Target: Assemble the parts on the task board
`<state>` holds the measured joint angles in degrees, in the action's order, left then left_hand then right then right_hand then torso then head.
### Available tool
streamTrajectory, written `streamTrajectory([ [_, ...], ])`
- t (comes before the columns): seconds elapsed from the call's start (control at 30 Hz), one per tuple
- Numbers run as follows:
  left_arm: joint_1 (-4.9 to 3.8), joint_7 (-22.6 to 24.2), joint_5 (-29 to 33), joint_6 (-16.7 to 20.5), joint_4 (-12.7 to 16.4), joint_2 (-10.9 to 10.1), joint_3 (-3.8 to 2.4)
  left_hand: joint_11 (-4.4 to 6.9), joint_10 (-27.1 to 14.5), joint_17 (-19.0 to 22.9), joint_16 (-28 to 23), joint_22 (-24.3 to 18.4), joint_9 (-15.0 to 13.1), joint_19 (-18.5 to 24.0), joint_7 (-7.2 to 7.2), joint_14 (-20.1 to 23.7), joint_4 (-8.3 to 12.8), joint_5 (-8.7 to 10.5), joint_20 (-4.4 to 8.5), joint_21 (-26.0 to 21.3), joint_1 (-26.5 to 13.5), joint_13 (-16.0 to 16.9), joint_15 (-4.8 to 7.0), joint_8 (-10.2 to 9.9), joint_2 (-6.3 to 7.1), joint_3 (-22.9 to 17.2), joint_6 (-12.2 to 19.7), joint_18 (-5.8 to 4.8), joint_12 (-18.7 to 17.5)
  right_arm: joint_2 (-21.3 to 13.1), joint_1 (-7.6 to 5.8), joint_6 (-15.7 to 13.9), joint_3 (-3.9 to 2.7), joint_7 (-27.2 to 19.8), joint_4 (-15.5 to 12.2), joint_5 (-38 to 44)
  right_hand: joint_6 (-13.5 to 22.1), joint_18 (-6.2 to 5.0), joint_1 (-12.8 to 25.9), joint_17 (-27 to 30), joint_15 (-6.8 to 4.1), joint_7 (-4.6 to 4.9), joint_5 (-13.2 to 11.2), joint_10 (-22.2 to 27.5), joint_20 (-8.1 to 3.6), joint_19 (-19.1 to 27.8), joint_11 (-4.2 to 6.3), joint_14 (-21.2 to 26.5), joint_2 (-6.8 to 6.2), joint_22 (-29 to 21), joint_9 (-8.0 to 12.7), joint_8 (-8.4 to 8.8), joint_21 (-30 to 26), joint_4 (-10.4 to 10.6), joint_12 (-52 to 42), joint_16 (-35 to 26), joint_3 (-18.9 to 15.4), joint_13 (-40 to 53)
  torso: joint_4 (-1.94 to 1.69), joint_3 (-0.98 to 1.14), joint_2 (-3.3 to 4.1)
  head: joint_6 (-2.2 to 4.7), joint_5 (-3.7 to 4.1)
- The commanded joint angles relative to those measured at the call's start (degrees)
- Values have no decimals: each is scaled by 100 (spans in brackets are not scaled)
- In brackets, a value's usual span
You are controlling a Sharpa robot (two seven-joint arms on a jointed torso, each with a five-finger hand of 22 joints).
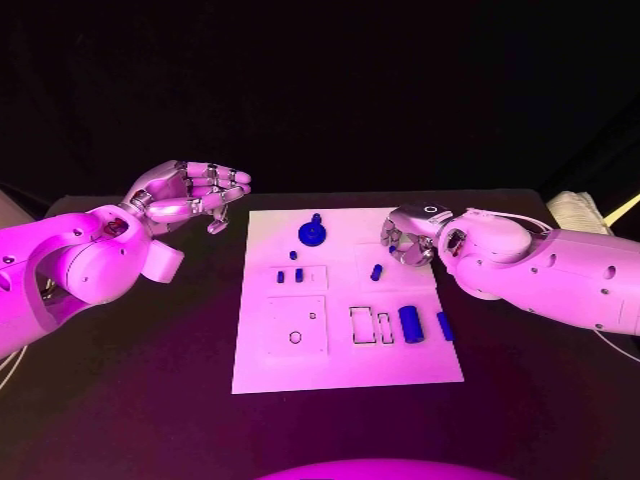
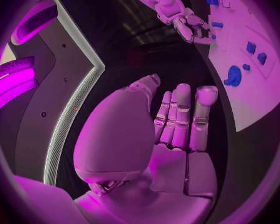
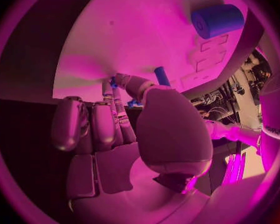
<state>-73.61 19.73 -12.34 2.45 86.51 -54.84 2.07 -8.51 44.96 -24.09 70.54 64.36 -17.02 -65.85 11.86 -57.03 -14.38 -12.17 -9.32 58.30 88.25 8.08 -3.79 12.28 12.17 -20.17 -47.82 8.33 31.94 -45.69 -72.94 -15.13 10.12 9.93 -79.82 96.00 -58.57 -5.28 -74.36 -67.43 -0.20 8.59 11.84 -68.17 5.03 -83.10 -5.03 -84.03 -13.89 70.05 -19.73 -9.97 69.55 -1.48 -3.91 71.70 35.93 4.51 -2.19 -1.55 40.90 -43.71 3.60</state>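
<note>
Head view, task board: the white task board is lying in the middle of the black table, with small blue parts scattered over it.
Head view, parts: a round blue part is sitting near the board's far edge; a blue cylinder is lying near its right edge; a small blue peg is lying beside the right hand.
Head view, left hand: the left hand is hovering off the board's far left corner, fingers curling inward and holding nothing.
Head view, right hand: the right hand is reaching down over the board's far right corner.
Left wrist view: the left hand's fingers are lying close together, nothing between them.
Right wrist view: the right hand's fingertips are pressing at the board around something small and blue; I cannot tell whether they are holding it.
Handling: the parts are looking light, rigid and smooth, likely slippery; pinching the peg across its sides seems safest.
</note>
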Motion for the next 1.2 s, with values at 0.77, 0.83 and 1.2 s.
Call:
streamTrajectory([
  [0.77, 0, -60, 47, -78, 29, -23, -5, -1, -59, -9, -33, 12, 9, -38, 7, -19, 19, 19, -1, 31, -55, -6, -35, 11, 0, -43, 49, -33, 16, 13, 89, -69, 16, 305, -30, 332, -518, 209, -293, -107, -204, -226, -631, -650, -161, -174, 280, -246, 479, 745, -411, -525, 724, -269, -314, 303, 259, 493, 10, 0, -9, -65, 18],
  [0.83, 0, -62, 47, -80, 30, -23, -5, -1, -59, -9, -33, 12, 9, -38, 7, -19, 19, 19, -1, 31, -55, -6, -35, 11, 0, -43, 49, -33, 16, 10, 92, -162, 16, 356, -40, 370, -517, 216, -296, -104, -209, -228, -705, -652, -160, -182, 283, -243, 485, 781, -425, -532, 757, -291, -319, 310, 290, 530, 9, 0, -8, -64, 21],
  [1.2, 0, -81, 47, -89, 26, -27, -5, -3, -64, -11, -33, 11, 10, -38, 10, -20, 25, 20, -3, 30, -54, -7, -37, 10, 0, -48, 57, -32, 17, -34, 97, -573, 15, 442, -119, 426, -531, 242, -287, -111, -214, -229, -742, -665, -159, -223, 288, -244, 481, 887, -438, -544, 867, -305, -328, 323, 307, 561, 6, -4, -13, -66, 17],
])
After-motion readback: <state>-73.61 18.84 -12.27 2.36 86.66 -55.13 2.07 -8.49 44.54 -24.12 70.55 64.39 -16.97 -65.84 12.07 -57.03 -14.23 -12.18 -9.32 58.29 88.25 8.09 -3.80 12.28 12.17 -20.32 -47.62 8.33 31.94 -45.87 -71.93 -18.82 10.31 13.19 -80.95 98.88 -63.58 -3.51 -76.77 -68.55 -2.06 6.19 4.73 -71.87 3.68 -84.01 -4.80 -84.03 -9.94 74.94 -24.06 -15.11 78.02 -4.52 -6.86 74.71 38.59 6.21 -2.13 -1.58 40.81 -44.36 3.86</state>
